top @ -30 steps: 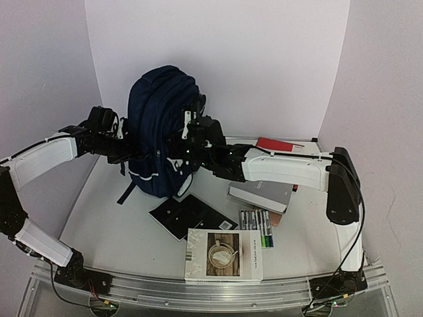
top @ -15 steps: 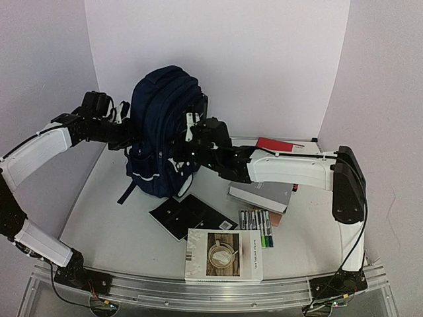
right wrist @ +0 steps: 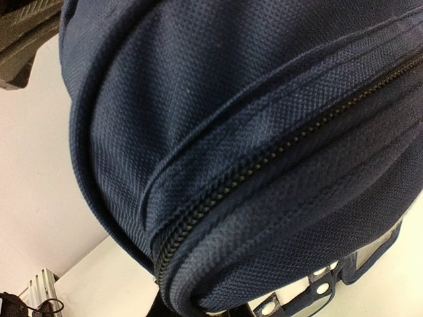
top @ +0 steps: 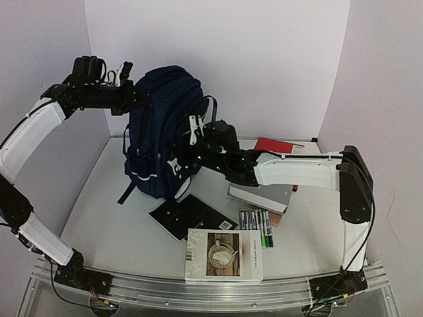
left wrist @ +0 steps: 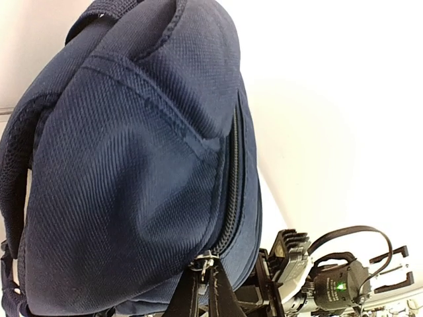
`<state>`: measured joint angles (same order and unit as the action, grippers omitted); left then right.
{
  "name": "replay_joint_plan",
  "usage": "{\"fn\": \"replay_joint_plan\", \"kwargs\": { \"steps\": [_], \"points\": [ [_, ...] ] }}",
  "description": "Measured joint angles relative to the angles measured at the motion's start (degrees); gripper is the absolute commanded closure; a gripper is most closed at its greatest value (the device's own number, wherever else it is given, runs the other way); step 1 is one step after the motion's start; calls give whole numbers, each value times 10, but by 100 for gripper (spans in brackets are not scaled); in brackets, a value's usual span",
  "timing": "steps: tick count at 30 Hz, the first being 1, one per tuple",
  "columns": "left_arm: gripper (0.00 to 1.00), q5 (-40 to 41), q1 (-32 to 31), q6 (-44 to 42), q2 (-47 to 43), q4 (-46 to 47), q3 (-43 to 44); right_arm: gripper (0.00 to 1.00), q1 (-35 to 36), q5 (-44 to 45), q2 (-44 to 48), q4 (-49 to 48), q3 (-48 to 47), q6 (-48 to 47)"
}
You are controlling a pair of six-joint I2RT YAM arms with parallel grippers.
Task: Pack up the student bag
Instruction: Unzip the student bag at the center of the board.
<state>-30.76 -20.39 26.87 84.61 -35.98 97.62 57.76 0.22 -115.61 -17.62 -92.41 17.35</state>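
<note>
**Left fingers [left wrist: 205, 274] on the zip pull [left wrist: 205, 261], bag [top: 158, 132] partly open**

The bag stands upright at the back left of the table [top: 106, 218], its long axis vertical and its front pocket turned toward the near edge. The left fingers, reaching in high from the left, are pressed together on the zip pull at the bag's upper shoulder. From that pinch the zip [left wrist: 232, 178] runs away from them, up and over the crown toward the right fingers' side. Its teeth read closed along every stretch that either wrist view shows.

The right fingers [top: 192, 129] lie against the right side of the bag, about halfway up. Fabric covers their tips in the wrist view, so it cannot be told whether they clamp a fold or merely press.

The left fingers are plainly the ones placed for the pull. The coming move looks to turn on following that curved track across the top, with the right fingers bracing the bag against the tug.

A book [top: 223, 254], pens [top: 256, 228] and a black notebook [top: 188, 214] lie on the table in front, apart from the bag and unpacked.
</note>
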Motion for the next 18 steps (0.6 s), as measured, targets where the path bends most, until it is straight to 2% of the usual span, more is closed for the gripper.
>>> {"fn": "replay_joint_plan", "kwargs": {
  "steps": [2, 4, 11, 15, 18],
  "points": [
    [100, -9, -1, -1, 17, -11, 25, 100, -1, -2, 5, -4, 8, -1],
    [100, -15, -2, -2, 33, -17, 46, 94, -1, -4, 8, -7, 13, -2],
    [98, -26, 0, -7, 47, -19, 63, 67, -2, -3, 28, 5, 27, -6],
    [89, -25, 10, -11, 34, -4, 35, 51, 4, 2, 56, 30, 38, -15],
    [75, -24, 14, -17, 12, -1, 4, 42, 7, 16, 95, 48, 48, -29]
  ]
}}
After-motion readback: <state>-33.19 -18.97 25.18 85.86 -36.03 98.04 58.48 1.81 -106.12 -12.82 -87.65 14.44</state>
